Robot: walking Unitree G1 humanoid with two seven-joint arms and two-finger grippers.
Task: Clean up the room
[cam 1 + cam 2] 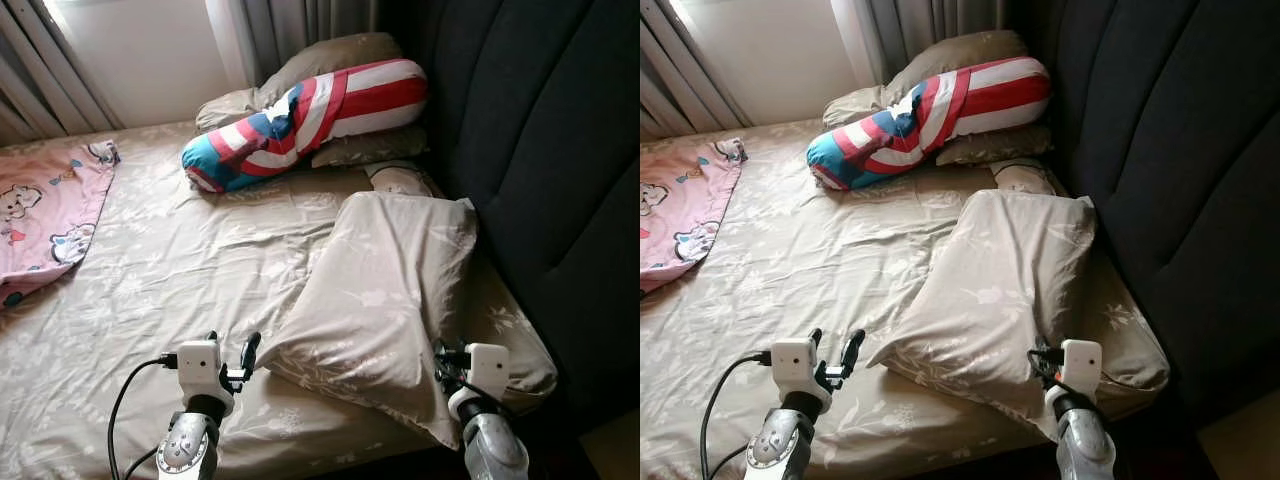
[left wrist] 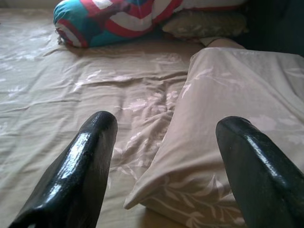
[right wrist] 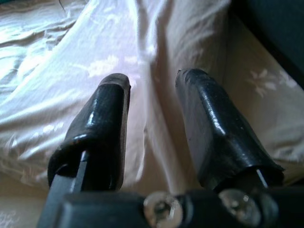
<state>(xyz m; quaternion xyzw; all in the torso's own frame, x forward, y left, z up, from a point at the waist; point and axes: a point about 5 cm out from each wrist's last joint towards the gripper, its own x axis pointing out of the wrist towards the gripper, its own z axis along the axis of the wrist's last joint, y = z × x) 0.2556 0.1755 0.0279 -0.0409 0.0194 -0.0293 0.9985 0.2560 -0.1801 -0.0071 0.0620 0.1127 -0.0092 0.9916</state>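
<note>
At the near right of the bed, beside the dark padded headboard (image 1: 560,150), lies the beige leaf-print pillow (image 1: 385,290). It sits askew, far end against the headboard, near corner trailing toward the mattress edge, cover creased down the middle. Judged out of place: likely the item to straighten.

Right gripper (image 3: 152,118) at the pillow's near right edge, fingers a narrow gap apart with a fold of pillow fabric running between them; no firm clamp visible. Probably lining up a grasp on that edge.

Left gripper (image 2: 166,156) hovers just off the pillow's near left corner, fingers wide apart, holding nothing. The placement suggests a two-handed lift.

Farther off: a second beige pillow (image 1: 510,340) partly under the first; a red, white and blue striped bolster (image 1: 300,120) resting on more beige pillows at the far end; a pink cartoon-print blanket (image 1: 45,215) at far left on the wrinkled beige sheet (image 1: 180,270).
</note>
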